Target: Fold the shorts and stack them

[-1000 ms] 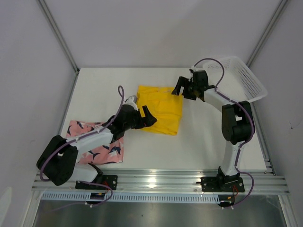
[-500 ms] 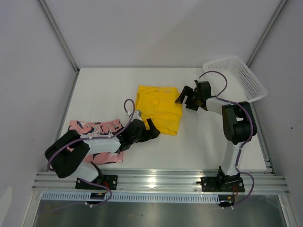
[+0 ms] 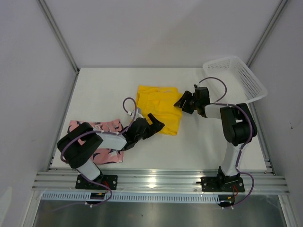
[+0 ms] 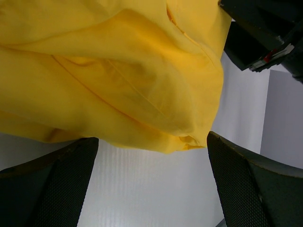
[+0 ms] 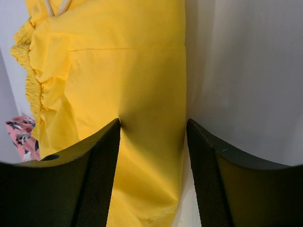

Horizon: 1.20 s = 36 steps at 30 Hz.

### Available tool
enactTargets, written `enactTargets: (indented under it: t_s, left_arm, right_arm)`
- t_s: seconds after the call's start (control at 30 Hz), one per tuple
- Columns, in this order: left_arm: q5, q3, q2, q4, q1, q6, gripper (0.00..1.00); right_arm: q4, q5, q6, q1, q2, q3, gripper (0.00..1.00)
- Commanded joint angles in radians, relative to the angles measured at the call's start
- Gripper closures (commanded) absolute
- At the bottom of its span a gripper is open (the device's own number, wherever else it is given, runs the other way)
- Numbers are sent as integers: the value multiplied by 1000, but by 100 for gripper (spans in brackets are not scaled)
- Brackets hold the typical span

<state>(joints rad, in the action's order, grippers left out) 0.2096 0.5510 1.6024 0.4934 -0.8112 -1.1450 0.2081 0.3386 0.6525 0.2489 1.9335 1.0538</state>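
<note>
Yellow shorts (image 3: 158, 109) lie flat mid-worktop (image 3: 104, 90). L tool (image 3: 154, 124), jaws wide, has slid to their near edge. R tool (image 3: 183, 101) has dropped over their right edge, jaws narrowing, not yet pinching. Fold prob. next. Pink shorts (image 3: 110, 155) sit at near-left corner.

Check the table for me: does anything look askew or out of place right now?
The white basket sits tilted at the far right corner, overhanging the edge of the table. The yellow shorts lie rumpled and slightly skewed mid-table. The pink shorts are partly covered by the left arm. Nothing looks spilled or damaged.
</note>
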Motion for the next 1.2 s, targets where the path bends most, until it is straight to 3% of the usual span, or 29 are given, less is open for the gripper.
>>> enactTargets:
  t_s: [0.0,0.2,0.43,0.57,0.63,0.73,0.8,1.0,1.17]
  left_arm:
    - [31,23,54,22,-2,-38,1]
    - [71,0,106,85,-2,-82,7]
    - [128,26,119,93,1,-26,33]
    - [71,73,133,56,30,28,60]
    - [31,76,152,79,55,39,69]
    - [-19,66,174,141,73,68,92]
    - [-62,61,185,183,78,99,100]
    - [-231,131,188,101,78,330,100]
    - [-340,146,124,-56,47,517,100]
  right_arm:
    - [82,4,52,12,-30,-55,40]
    - [116,-45,65,29,-71,-112,54]
    - [159,-105,96,73,-123,-193,66]
    - [149,-128,95,96,-137,-215,64]
    - [148,-148,93,104,-169,-235,60]
    - [146,-174,87,102,-235,-281,59]
    - [123,-179,73,102,-274,-304,59]
    - [-54,-239,1,92,-441,-304,52]
    - [-206,-167,-79,40,-485,-249,45]
